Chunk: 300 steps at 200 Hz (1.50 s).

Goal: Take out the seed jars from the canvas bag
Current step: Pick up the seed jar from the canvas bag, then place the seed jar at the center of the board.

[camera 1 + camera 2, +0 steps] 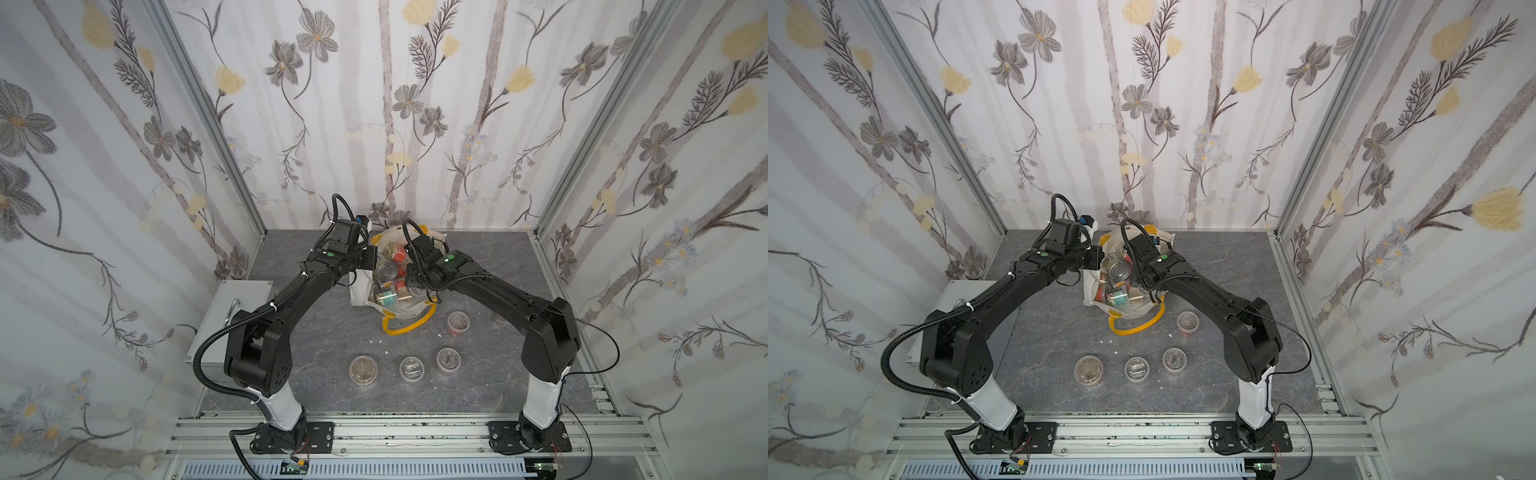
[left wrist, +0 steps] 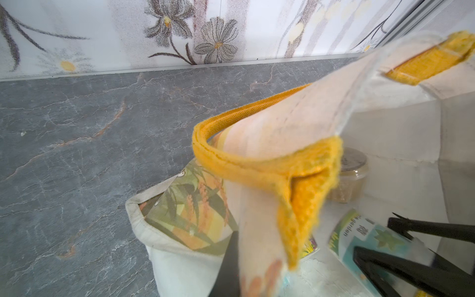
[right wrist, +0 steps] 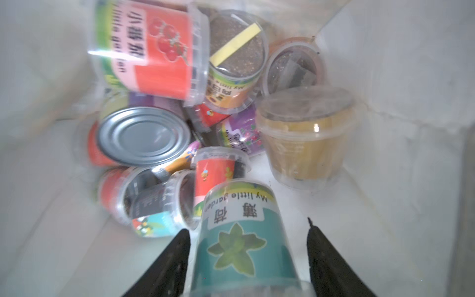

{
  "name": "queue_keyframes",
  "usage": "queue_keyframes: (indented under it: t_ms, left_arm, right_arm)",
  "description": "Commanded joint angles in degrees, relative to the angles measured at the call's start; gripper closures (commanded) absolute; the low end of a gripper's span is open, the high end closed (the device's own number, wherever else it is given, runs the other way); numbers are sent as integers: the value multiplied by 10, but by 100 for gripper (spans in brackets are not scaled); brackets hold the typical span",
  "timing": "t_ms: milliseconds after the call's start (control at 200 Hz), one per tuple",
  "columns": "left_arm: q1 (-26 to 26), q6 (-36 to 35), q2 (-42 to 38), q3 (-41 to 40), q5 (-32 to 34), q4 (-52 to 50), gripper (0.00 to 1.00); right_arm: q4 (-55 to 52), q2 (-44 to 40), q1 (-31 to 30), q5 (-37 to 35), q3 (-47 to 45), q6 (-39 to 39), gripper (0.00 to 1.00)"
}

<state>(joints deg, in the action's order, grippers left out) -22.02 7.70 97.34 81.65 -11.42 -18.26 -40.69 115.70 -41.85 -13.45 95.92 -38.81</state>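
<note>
The canvas bag (image 1: 358,291) stands open-mouthed at the back middle of the grey, marble-veined tabletop (image 1: 332,340). Its cream cloth is soft and creased, and a thick woven yellow handle (image 1: 409,327) loops out flat toward the front. The left gripper (image 2: 235,244) is clenched on the bag's rim; in the left wrist view limp fabric and a fuzzy yellow tab drape over its dark fingers. Inside, the seed jars (image 3: 154,51) lie in a jumble: squat, round, clear plastic tubs with ridged lids, glossy red, purple and orange labels, and grainy brown fill. A silver tin can (image 3: 144,136) lies among them, its ringed metal end facing the right wrist camera. The right gripper (image 3: 248,225) is inside the bag, its tapered black jaws straddling a teal-labelled jar (image 3: 241,244) printed with a leaf. One jaw lies against the jar's side and the other tip shows a sliver of gap, so a firm grip cannot be told. In front of the bag, four further jars (image 1: 449,359) stand upright on the tabletop, apart from one another. A flat grey metal box (image 1: 232,307) with a curved handle sits beside the left arm, partly hidden by it.
</note>
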Motion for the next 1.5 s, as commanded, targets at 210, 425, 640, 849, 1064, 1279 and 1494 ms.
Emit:
queue_keyframes:
  t_ms: [210, 425, 640, 849, 1064, 1279, 1494]
  left_arm:
    - [4, -22, -3, 1, 13, 2, 100]
    - [5, -25, 1, 7, 21, -6, 100]
    - [5, -25, 4, 8, 17, -6, 100]
    - [5, -20, 8, 11, 13, -8, 100]
    - [5, -23, 7, 7, 15, -6, 100]
    - [5, -21, 7, 7, 13, -6, 100]
    - [3, -31, 0, -2, 12, -2, 100]
  right_arm:
    - [-72, -119, -22, 186, -53, 42, 40]
    - [-81, -234, -35, 206, -192, 14, 40]
    - [-60, -340, 34, 188, -348, -5, 40]
    - [-52, -390, 135, 186, -450, -17, 40]
    - [-34, -388, 185, 169, -499, 5, 40]
    - [42, -325, 184, 180, -563, -3, 39]
    - [46, -333, 182, 170, -539, -5, 19]
